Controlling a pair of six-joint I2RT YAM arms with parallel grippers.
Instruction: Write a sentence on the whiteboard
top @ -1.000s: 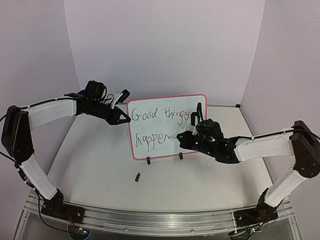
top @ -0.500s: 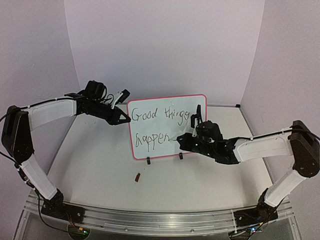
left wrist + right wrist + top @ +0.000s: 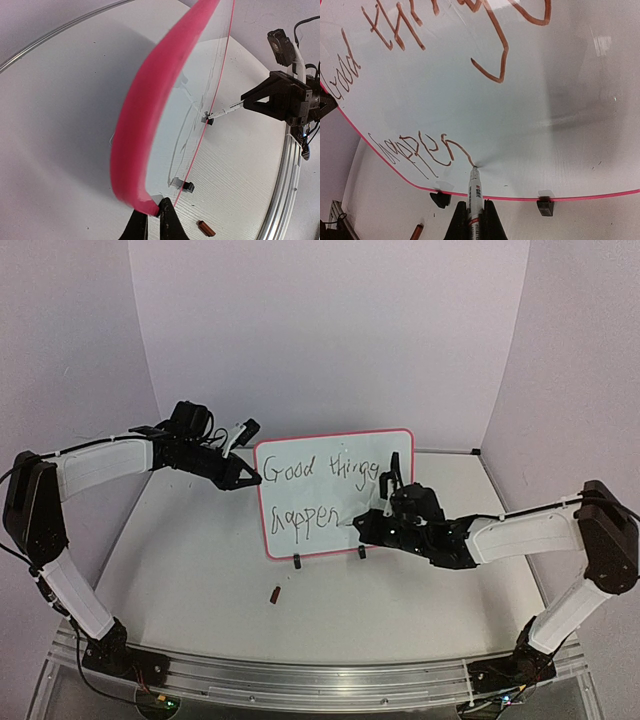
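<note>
The whiteboard (image 3: 330, 498), white with a thin pink frame, stands upright on two black clip feet (image 3: 545, 206) at mid-table. Dark handwriting, the sentence (image 3: 318, 472), reads "Good things" above and "happen" (image 3: 417, 150) below. My left gripper (image 3: 251, 478) is shut on the board's left frame edge (image 3: 135, 170), its tips pinching the pink rim (image 3: 154, 214). My right gripper (image 3: 474, 215) is shut on a white marker (image 3: 474, 192). The marker's tip touches the board at the end of the lower word's last stroke, near the bottom edge.
A small brown marker cap (image 3: 275, 593) lies on the white table in front of the board, also visible as the cap (image 3: 206, 228) in the left wrist view. Lilac walls close in behind and on both sides. A metal rail (image 3: 300, 680) runs along the near edge.
The right gripper with the marker has shifted slightly along the lower line, extending the last stroke. The left gripper and the board have not moved.
</note>
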